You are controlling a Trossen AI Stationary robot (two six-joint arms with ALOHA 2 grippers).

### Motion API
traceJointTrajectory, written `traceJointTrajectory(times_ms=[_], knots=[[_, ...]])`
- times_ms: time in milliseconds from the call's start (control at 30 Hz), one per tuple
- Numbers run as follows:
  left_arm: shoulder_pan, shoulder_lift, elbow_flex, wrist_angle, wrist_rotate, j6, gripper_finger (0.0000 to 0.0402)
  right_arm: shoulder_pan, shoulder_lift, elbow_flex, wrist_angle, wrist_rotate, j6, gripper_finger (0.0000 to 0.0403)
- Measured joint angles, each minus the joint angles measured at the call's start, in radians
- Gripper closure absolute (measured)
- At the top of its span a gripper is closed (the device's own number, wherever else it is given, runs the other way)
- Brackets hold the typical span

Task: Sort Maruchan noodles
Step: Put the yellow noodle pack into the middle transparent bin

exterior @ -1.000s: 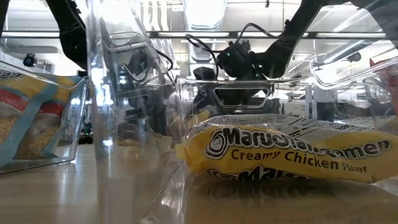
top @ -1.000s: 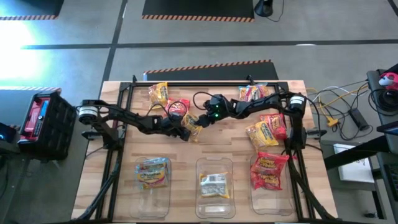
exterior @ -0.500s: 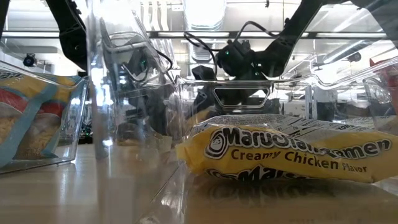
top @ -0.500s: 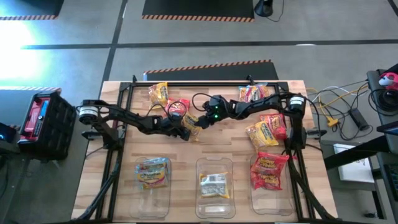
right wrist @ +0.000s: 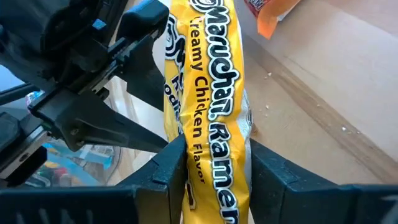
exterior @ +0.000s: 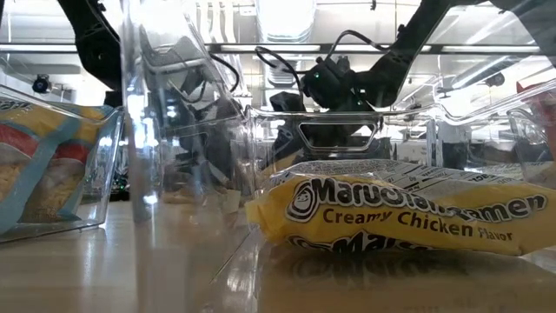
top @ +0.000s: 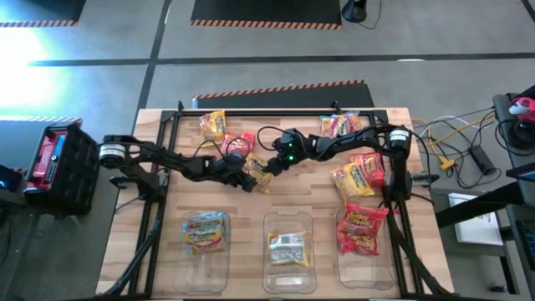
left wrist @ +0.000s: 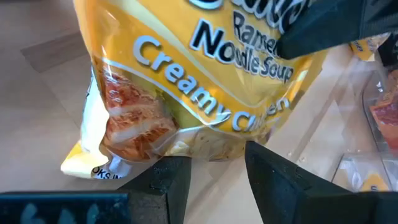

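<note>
High view: a yellow noodle packet (top: 261, 167) is held near the middle of the wooden table (top: 309, 201), between the two arms. It is pinched by the right gripper (right wrist: 208, 171), whose fingers are pressed against both faces of the packet, as the right wrist view shows. The left gripper (left wrist: 214, 177) is placed at the packet's lower edge; its fingers are seen slightly apart with the crinkled edge just above them, and whether the packet is actually clamped there cannot be told.

Other packets are scattered along the far side of the table, and three clear bins (top: 288, 251) stand in a row at the near edge: a pale blue packet (top: 205, 230) is kept in the left one, a yellow packet (exterior: 400, 213) in the middle one, red packets (top: 361, 227) in the right one.

Trouble could be caused by both grippers acting on one packet: if it is pulled in opposite ways, the thin plastic may be torn or slipped out, and it could be dropped outside the middle bin.

The table is made of pale wood planks and framed by a black rail. A grey floor with striped tape is seen beyond it, a cart with cables at the right.
</note>
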Motion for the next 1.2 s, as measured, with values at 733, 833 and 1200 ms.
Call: traceJointTrajectory(times_ms=[733,833,1200], knots=[[-0.14,-0.367,-0.021,-0.323,-0.113,-0.079,0.0268,-0.052,-0.019,0.0,-0.01,-0.261,-0.04,0.0296],[-0.145,-0.434,-0.023,-0.39,-0.159,-0.083,0.0268,-0.063,-0.031,0.0,-0.01,-0.308,-0.038,0.0297],[-0.152,-0.559,-0.023,-0.546,-0.256,-0.105,0.0268,-0.053,-0.203,0.0,-0.028,-0.509,-0.006,0.0298]])
